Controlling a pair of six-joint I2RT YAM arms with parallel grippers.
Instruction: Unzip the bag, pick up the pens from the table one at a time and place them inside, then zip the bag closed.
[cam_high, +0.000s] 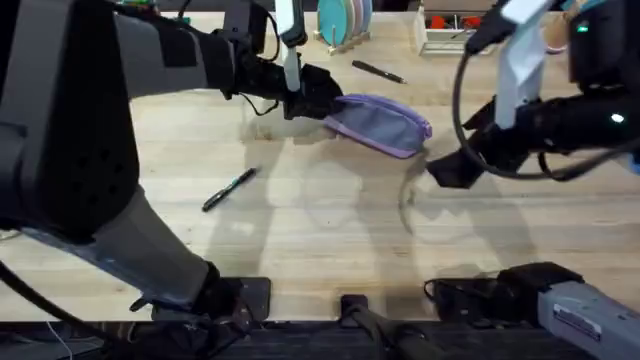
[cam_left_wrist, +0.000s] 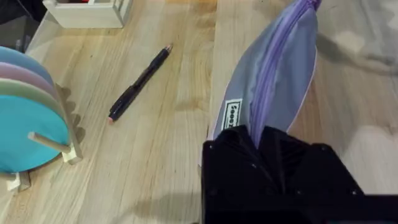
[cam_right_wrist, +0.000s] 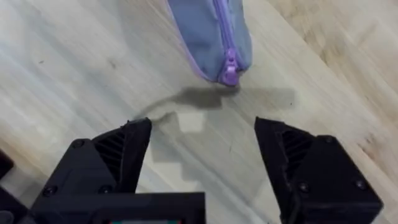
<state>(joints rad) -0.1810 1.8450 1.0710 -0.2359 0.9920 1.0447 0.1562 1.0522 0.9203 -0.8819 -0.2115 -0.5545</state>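
The lavender bag (cam_high: 380, 122) lies on the table (cam_high: 320, 215) at the back middle, its zipper running along the top. My left gripper (cam_high: 312, 97) is shut on the bag's left end; in the left wrist view the bag (cam_left_wrist: 273, 81) runs away from the black fingers (cam_left_wrist: 236, 168). My right gripper (cam_high: 447, 170) hangs open just off the bag's right end, above the table. The right wrist view shows the purple zipper pull (cam_right_wrist: 229, 73) beyond the spread fingers (cam_right_wrist: 124, 149). One black pen (cam_high: 229, 189) lies at the front left. Another pen (cam_high: 378, 71) lies behind the bag.
A rack of coloured discs (cam_high: 343, 20) stands at the back, close behind the left gripper, and also appears in the left wrist view as the disc rack (cam_left_wrist: 31, 118). A white rack (cam_high: 455, 30) sits at the back right. Bare tabletop stretches in front of the bag.
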